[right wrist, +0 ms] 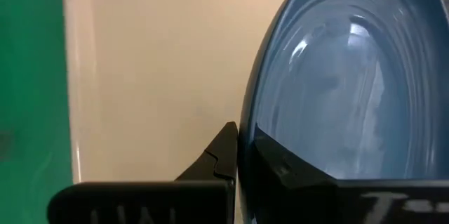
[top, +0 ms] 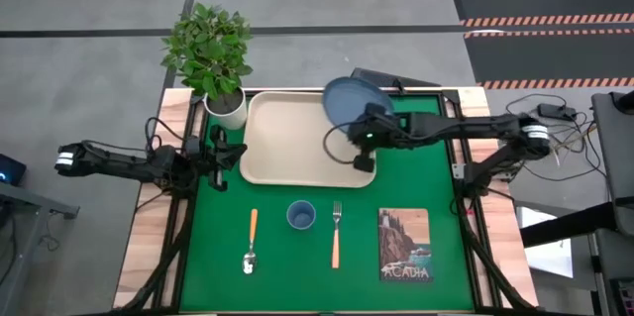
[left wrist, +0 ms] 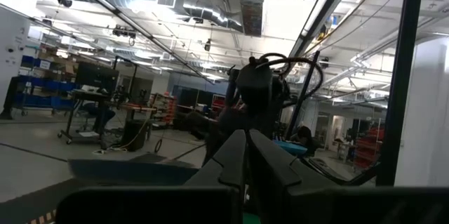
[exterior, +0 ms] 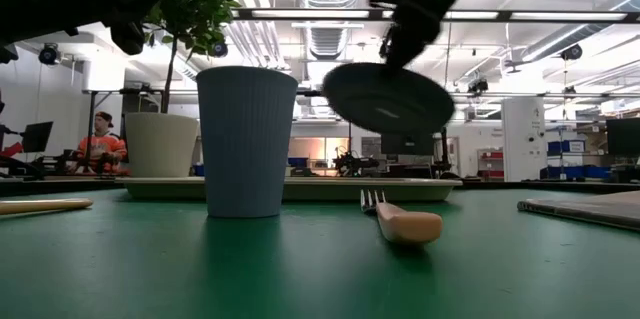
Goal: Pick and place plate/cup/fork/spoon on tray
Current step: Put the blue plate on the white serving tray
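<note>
A wooden table [top: 149,247] carries a green mat [top: 297,266], and the tray [top: 287,148] lies at the mat's far edge with a potted plant [top: 220,68] just beside its left end. Nearer, in a row from left to right, lie the spoon [top: 251,244], cup [top: 301,216], fork [top: 336,234] and a picture card [top: 404,244].

The tray [top: 287,143] lies at the far side of the table. The plate [top: 346,101] is above its right end. Near of it lie the spoon [top: 251,242], cup [top: 301,216] and fork [top: 336,233], left to right.
</note>
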Robot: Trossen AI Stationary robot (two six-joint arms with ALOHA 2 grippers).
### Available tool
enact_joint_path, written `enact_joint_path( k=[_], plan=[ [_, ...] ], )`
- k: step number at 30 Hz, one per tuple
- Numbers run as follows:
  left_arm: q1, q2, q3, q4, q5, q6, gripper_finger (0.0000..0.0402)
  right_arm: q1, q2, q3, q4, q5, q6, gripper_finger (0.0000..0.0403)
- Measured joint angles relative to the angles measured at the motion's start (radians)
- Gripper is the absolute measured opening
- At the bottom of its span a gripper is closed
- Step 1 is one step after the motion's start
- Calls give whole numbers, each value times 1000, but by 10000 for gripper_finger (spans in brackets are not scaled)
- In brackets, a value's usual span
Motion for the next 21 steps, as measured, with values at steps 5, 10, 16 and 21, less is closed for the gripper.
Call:
enact_joint_path(
  k=[5, 10, 16, 21],
  plan=[
    [0, -2, 0, 0, 0, 0, 0, 19, 148, 126, 30, -1, -90, 8],
    [0, -2, 0, 0, 0, 0, 0, 18, 280, 232, 37, -29, -156, 8],
    [0, -2, 0, 0, 0, -1, 0, 18, 390, 294, 97, -132, -201, 9],
    [0, 0, 0, 0, 0, -1, 0, 16, 439, 303, 163, -224, -204, 9]
  ],
)
